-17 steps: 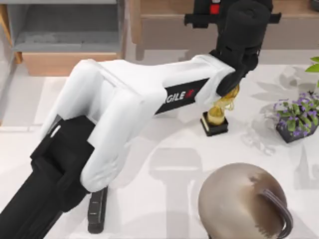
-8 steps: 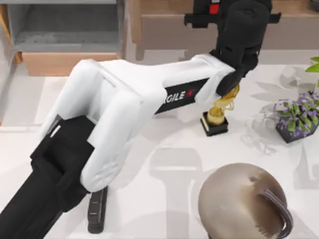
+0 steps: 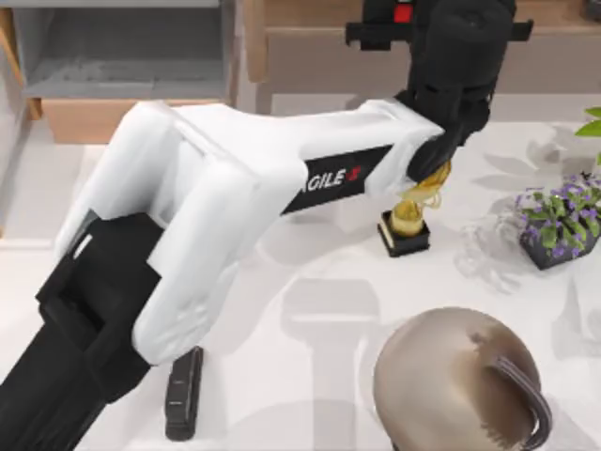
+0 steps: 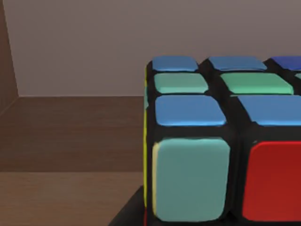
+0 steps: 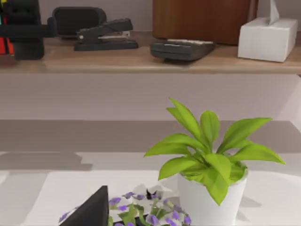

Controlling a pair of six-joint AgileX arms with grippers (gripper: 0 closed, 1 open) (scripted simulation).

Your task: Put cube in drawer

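The cube (image 4: 221, 141) shows close up in the left wrist view, with blue, green, teal and red stickers on a black grid. It rests on a brown wooden shelf against a pale wall. From above, my left gripper (image 3: 406, 26) is at the far shelf, right of centre, with a red patch of the cube (image 3: 404, 14) within its black frame. The right wrist view shows the same gripper (image 5: 26, 35) on the shelf, with the cube (image 5: 3, 44) beside it. The drawer (image 3: 122, 120) stands open at the far left, with grey inner walls and a light-wood front.
A gold trophy (image 3: 408, 221) stands just under the left wrist. A purple flower pot (image 3: 559, 221), a brown dome (image 3: 460, 381) and a flat black device (image 3: 183, 395) are on the table. The shelf holds a stapler (image 5: 106, 33), a calculator (image 5: 182, 48) and a tissue box (image 5: 268, 37).
The left arm's white elbow and black base link have shifted left. The wrist and gripper over the shelf have edged slightly farther back.
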